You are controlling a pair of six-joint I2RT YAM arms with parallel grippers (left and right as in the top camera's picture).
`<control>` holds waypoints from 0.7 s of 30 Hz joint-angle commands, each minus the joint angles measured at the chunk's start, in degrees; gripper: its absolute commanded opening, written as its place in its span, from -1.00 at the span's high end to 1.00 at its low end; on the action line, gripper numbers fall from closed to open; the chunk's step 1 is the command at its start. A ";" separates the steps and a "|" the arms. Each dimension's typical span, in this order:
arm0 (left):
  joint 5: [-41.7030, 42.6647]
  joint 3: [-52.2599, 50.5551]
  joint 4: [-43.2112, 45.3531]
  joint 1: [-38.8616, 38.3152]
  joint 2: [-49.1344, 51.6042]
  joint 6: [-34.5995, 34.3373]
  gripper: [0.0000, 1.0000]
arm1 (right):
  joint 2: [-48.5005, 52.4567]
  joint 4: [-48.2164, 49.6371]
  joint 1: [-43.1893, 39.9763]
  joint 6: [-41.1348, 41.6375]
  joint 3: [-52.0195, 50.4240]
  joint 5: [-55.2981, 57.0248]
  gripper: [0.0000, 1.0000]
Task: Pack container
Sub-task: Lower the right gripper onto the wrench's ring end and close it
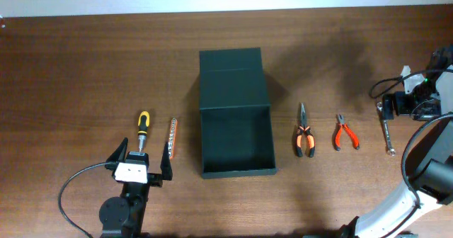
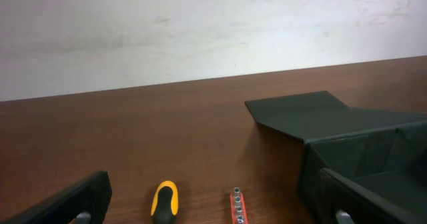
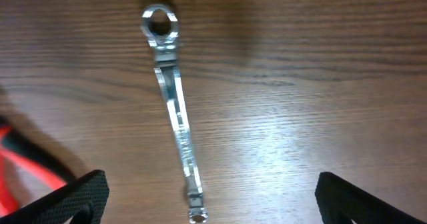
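zero tools are in the container [image 1: 238,171]. it sits open mid-table, flap lid folded back, inside bare. left gripper [image 1: 141,158] hangs over the screwdriver [image 1: 142,125] shaft, right gripper [image 3: 210,184] above the steel wrench [image 3: 175,111]. both have jaws wide apart, holding nothing. looks like first pick. move the left forward so you straddle the yellow-black handle, not the thin shaft. wrench lies flat, so centre across its shank and go right down to the wood before closing.
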 commanded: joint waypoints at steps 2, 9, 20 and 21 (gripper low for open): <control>0.42 -0.22 -0.20 0.31 -0.44 0.72 -0.99 | 2.62 0.09 -0.09 1.99 -0.63 3.08 -0.98; 0.42 -0.22 -0.20 0.31 -0.44 0.72 -0.99 | 2.78 0.09 -0.07 1.99 -0.63 1.33 -0.98; 0.42 -0.22 -0.20 0.31 -0.44 0.72 -0.99 | 3.67 0.26 -0.07 1.49 -0.87 -1.25 -0.97; 0.42 -0.22 -0.20 0.31 -0.44 0.72 -0.99 | 3.76 0.28 -0.07 1.49 -0.87 -1.27 -0.98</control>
